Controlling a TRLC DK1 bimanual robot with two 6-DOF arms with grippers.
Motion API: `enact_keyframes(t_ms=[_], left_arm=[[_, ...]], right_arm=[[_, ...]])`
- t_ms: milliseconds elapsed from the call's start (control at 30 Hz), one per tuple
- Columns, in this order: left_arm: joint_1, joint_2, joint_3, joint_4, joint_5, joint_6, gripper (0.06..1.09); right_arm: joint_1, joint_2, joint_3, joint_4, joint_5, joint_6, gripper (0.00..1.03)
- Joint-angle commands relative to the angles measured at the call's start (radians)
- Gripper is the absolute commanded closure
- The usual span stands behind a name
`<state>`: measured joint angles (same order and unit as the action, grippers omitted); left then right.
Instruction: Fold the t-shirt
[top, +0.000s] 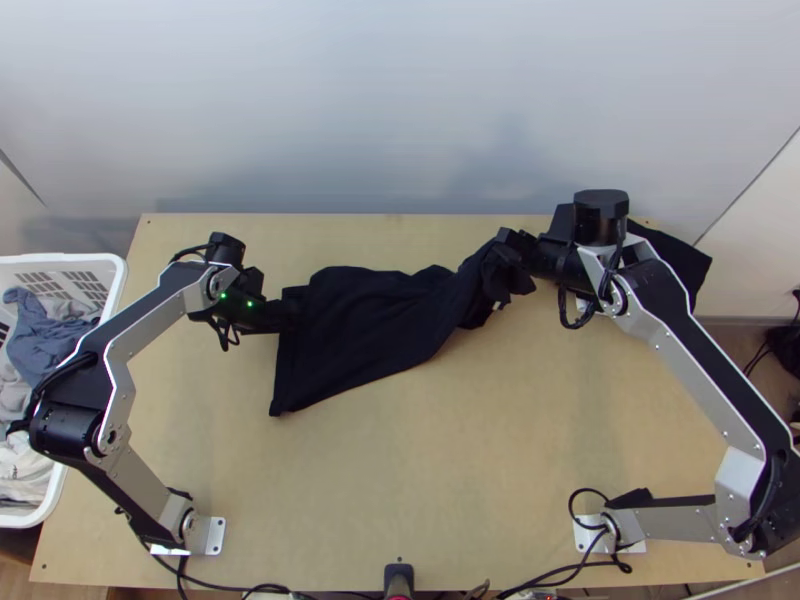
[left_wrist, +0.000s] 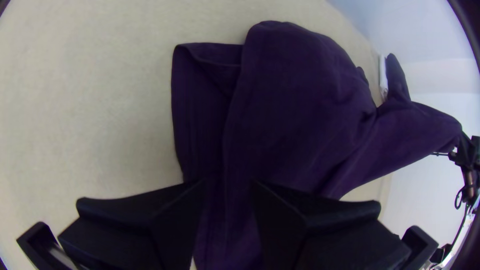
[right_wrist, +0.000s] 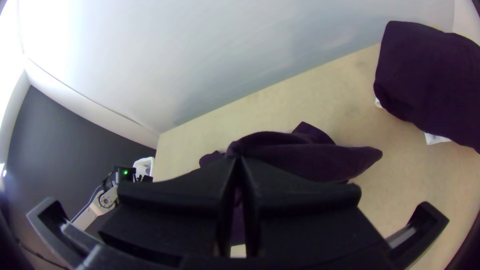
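Wooden table (top: 450, 470), clothes (top: 48, 335) in white basket (top: 117, 272), left gripper (top: 290, 313), jaws spread, right gripper (top: 512, 246), jaws pinching black t-shirt (top: 360, 325)

Matt cloth t-shirt (top: 350, 325), wooden table (top: 450, 480).

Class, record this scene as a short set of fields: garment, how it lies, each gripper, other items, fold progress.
Garment: dark t-shirt
Lie: wide part loosely spread with an overlapping layer, the rest narrowing into a bunched end
Left gripper: open, at the wide part's outer edge
Right gripper: shut on the bunched end
Surface: light wooden table
Other cloth: dark pile by the table's far right corner, some white beneath
Container: white basket at left, holding clothes
Fold progress: no neat fold yet
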<state>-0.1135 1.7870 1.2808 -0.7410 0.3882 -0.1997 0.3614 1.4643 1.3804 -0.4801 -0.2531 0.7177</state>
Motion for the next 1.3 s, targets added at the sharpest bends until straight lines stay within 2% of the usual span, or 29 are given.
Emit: enact_keyframes(t_ms=[0, 900, 1000, 1033, 1067, 1100, 1200, 1267], left_arm=[[-0.005, 0.002, 0.0, 0.012, -0.003, 0.003, 0.61], [-0.054, 0.1, 0.031, 0.103, -0.026, -0.014, 0.61], [-0.074, 0.106, 0.018, 0.101, -0.026, -0.001, 0.76], [-0.081, 0.106, 0.012, 0.101, -0.026, 0.002, 0.85], [-0.087, 0.106, 0.008, 0.103, -0.026, 0.005, 1.01], [-0.092, 0.104, 0.006, 0.1, -0.026, 0.013, 1.04], [-0.091, 0.103, 0.006, 0.101, -0.035, 0.017, 1.05], [-0.063, 0.088, 0.049, 0.095, -0.084, 0.008, 1.05]], right_arm=[[0.007, -0.016, -0.026, 0.029, 0.0, 0.0, 1.0], [0.007, -0.028, -0.064, 0.075, 0.0, 0.005, 1.0], [0.007, -0.03, -0.066, 0.08, 0.0, 0.008, 1.0], [0.005, -0.028, -0.066, 0.08, 0.0, 0.008, 1.0], [0.004, -0.03, -0.066, 0.08, 0.0, 0.008, 1.0], [0.001, -0.03, -0.066, 0.081, 0.0, 0.008, 1.0], [-0.015, -0.03, -0.063, 0.084, 0.0, 0.008, 1.0], [-0.03, -0.033, -0.058, 0.083, 0.0, 0.008, 1.0]])
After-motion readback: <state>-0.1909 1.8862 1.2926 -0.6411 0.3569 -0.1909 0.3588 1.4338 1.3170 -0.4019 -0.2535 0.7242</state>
